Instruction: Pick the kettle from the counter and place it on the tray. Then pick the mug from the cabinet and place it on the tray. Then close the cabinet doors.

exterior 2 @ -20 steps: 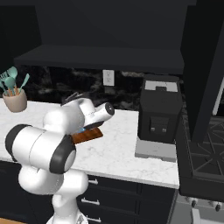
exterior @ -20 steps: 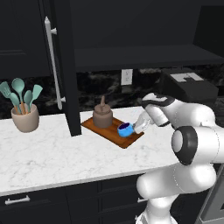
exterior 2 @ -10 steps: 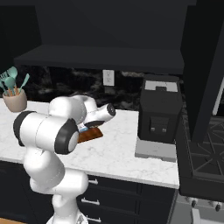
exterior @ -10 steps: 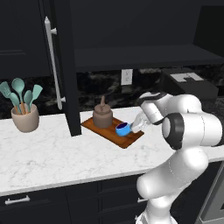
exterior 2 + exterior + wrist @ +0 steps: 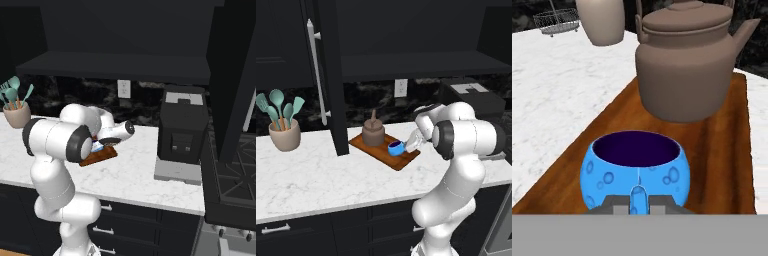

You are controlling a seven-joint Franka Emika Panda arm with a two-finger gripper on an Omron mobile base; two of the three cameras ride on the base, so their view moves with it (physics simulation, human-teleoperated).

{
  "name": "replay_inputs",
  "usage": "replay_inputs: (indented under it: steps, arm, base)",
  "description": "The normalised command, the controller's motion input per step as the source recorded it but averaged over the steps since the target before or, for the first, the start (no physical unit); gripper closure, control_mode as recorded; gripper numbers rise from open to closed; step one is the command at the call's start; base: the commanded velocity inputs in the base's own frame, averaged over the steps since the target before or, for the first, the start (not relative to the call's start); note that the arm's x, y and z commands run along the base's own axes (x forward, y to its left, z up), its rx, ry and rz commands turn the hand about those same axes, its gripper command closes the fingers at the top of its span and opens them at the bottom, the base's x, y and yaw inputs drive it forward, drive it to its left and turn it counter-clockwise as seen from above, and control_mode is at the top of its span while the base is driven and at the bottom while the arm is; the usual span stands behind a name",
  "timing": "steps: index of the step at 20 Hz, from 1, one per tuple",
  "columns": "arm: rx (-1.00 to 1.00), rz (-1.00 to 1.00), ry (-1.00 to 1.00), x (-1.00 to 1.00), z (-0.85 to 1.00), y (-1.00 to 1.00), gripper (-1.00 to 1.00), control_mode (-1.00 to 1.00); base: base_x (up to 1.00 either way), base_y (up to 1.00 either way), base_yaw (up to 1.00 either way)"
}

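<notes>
The blue mug (image 5: 637,170) sits over the near end of the tray (image 5: 727,150), upright with its dark mouth up, and the tool (image 5: 638,200) is pinching its small side handle, the two tips pressed together on that thin loop low in the hand view. Holding by the handle keeps the cup level and leaves the body free to settle on the wood; whether its base is already bearing on the board I cannot tell, though it looks very close to it. The kettle (image 5: 684,65) stands just beyond on the far part of the same tray, spout to the right, so the mug takes the free near corner without touching it. In the left base view the tray (image 5: 406,161) lies slantwise on the bench (image 5: 316,175), just right of the open cabinet door (image 5: 331,75) with its long bar handle, and the mug (image 5: 396,148) shows at the board's near right end beside the kettle (image 5: 374,133). The arm rises from the lower right, elbow bulging high, forearm reaching left and down so the hand comes in low and nearly level. My judgement: the mug step is close to done, and the doors are not yet shut.
</notes>
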Motion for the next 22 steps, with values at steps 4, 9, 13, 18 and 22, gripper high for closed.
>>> replay_inputs:
  steps: [4, 9, 13, 18, 22]
  arm:
    - [0.00, 0.00, 0.00, 0.15, -0.11, 0.00, 1.00, -1.00]
    - [0.00, 0.00, 0.00, 0.02, -0.13, 0.00, 1.00, -1.00]
    - [0.00, 0.00, 0.00, -0.07, -0.22, 0.00, 1.00, -1.00]
    - [0.00, 0.00, 0.00, -0.08, -0.22, -0.04, 1.00, -1.00]
    - [0.00, 0.00, 0.00, -0.15, -0.20, -0.09, 1.00, -1.00]
  base:
    - [0.00, 0.00, 0.00]
    - [0.00, 0.00, 0.00]
    - [0.00, 0.00, 0.00]
    - [0.00, 0.00, 0.00]
    - [0.00, 0.00, 0.00]
